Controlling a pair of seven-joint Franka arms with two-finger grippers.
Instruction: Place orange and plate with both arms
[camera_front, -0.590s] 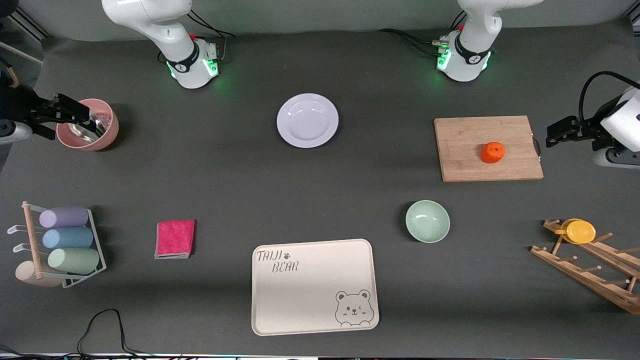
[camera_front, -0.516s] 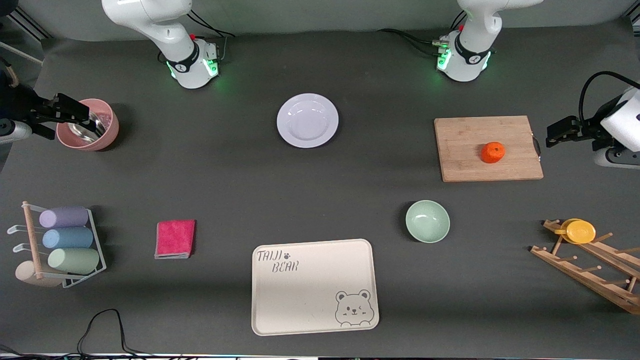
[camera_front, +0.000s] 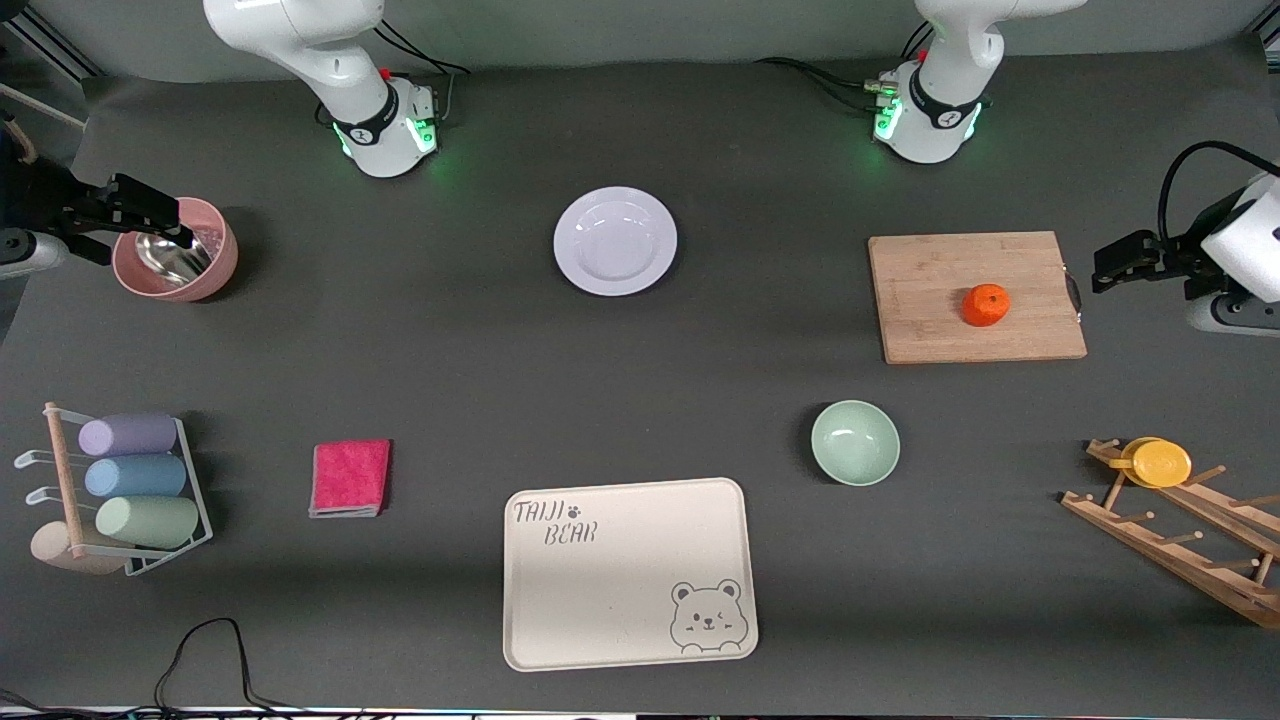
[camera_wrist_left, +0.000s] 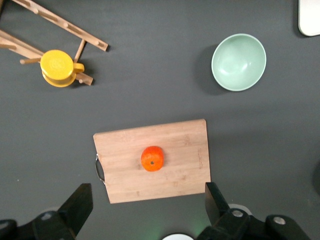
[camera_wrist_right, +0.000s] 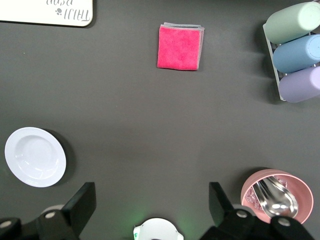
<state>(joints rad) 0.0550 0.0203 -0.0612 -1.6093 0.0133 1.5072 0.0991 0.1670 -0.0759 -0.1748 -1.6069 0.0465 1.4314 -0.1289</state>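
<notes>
The white plate lies on the dark table between the two bases; it also shows in the right wrist view. The orange sits on a wooden cutting board toward the left arm's end; it shows in the left wrist view too. My left gripper hangs open and empty over the table beside the board's handle edge; in its wrist view the jaws are wide apart. My right gripper hangs open and empty over the pink bowl's rim, wide apart in its wrist view.
A pink bowl with a metal insert stands at the right arm's end. A mint bowl, cream bear tray, pink cloth, cup rack and a wooden peg rack with a yellow cup lie nearer the camera.
My right gripper has shifted slightly toward the back of the table, over the pink bowl. The left arm, plate and orange have not moved.
</notes>
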